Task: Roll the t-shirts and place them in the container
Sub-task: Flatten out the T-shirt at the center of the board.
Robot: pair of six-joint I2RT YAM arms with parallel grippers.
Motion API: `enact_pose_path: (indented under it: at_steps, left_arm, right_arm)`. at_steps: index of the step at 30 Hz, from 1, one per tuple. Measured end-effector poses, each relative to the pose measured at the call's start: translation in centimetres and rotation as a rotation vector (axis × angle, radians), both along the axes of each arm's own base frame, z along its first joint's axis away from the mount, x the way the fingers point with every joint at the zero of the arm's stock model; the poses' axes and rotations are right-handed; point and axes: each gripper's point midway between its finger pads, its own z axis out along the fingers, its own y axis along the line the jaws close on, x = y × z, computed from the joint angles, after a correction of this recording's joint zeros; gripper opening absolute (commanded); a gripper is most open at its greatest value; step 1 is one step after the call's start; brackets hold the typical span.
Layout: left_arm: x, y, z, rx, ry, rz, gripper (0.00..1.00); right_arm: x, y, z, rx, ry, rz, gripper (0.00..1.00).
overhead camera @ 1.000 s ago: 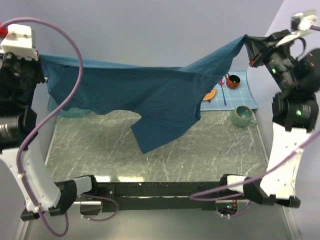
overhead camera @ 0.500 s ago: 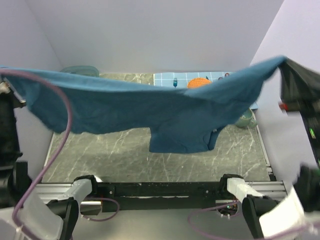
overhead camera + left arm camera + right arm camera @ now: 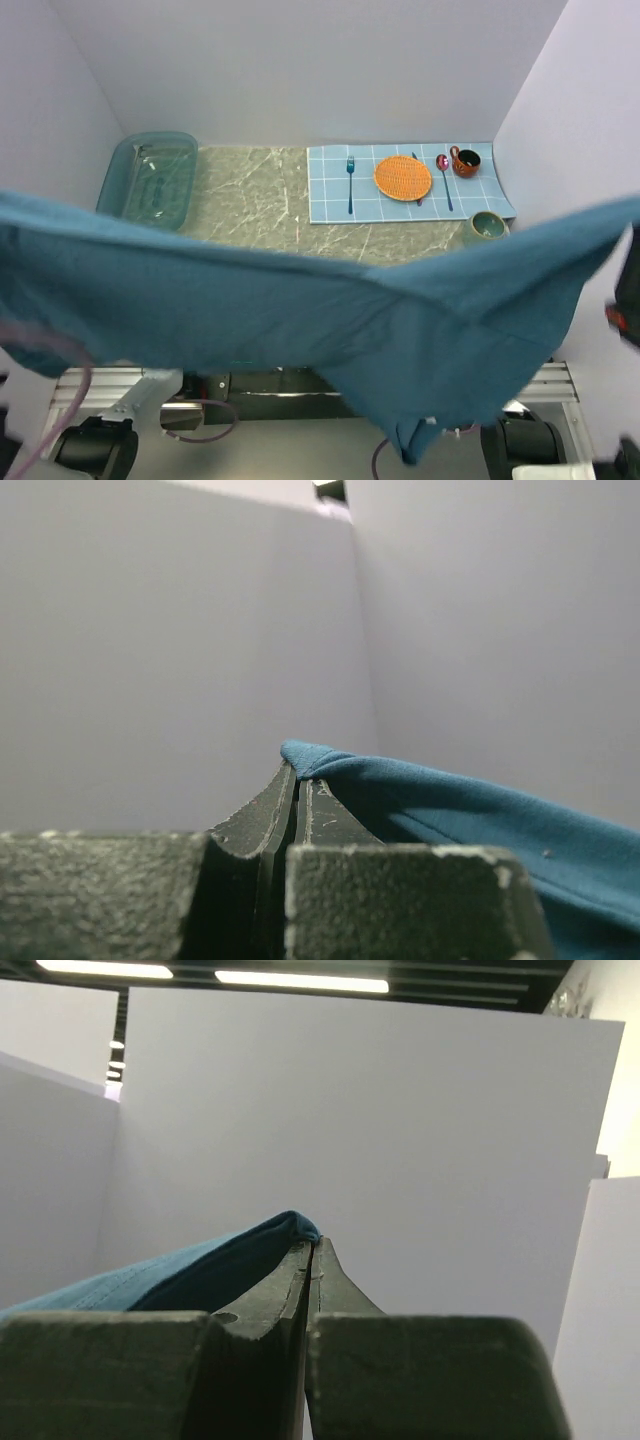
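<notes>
A dark teal-blue t-shirt [image 3: 300, 320] hangs stretched across the whole width of the top view, high above the table and close to the camera, sagging toward the lower right. My left gripper [image 3: 300, 772] is shut on one edge of the t-shirt [image 3: 470, 810], which trails off to the right of the fingers. My right gripper [image 3: 312, 1242] is shut on the opposite edge of the t-shirt [image 3: 180, 1270], which falls away to its left. Both grippers point up toward the walls. In the top view the cloth and frame edges hide both grippers.
A translucent blue tub [image 3: 152, 180] stands at the back left of the marbled table [image 3: 250, 190]. On a light blue checked placemat [image 3: 330, 195] at the back right lie a fork [image 3: 350, 180], an orange plate [image 3: 402, 177], a spoon [image 3: 443, 175] and a brown cup [image 3: 465, 161]. A green mug [image 3: 487, 226] stands beside it.
Both arms have lifted the t-shirt higher and toward the camera. It now spans the lower half of the top view; the placemat and tub stand uncovered.
</notes>
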Motion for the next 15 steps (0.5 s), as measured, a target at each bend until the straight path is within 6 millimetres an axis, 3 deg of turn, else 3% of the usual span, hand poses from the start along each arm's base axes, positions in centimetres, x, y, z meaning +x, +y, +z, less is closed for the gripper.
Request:
enact_pose_path:
  at_steps: [1,4,7,9,12,14,15]
  left_arm:
    - [1.6,-0.2,-0.5,0.010,0.029,-0.004,0.01]
    - [8.0,-1.3,-3.4,0.054,0.162,-0.029,0.01]
    - [16.6,-2.9,-8.0,0.103,0.348,-0.072,0.01]
    - [21.9,-4.1,-11.3,0.124,0.461,-0.108,0.01]
    - [29.3,-5.7,-18.1,0.148,0.635,-0.167,0.01]
    - [32.9,-6.7,-24.7,0.162,0.783,-0.212,0.01]
    - [34.2,-7.2,-28.0,0.167,0.854,-0.235,0.01]
  right_arm:
    - [1.0,-0.2,0.1,0.001,0.010,-0.003,0.00]
    - [7.5,-1.0,-0.1,-0.005,0.069,-0.018,0.00]
    - [16.4,-2.0,-1.8,-0.017,0.180,-0.028,0.00]
    - [22.6,-2.6,-4.2,-0.027,0.273,-0.024,0.00]
    - [32.1,-2.9,-11.5,-0.039,0.472,0.003,0.00]
    - [37.4,-2.7,-18.4,-0.050,0.626,0.022,0.00]
    - [39.7,-2.2,-22.9,-0.057,0.723,0.037,0.00]
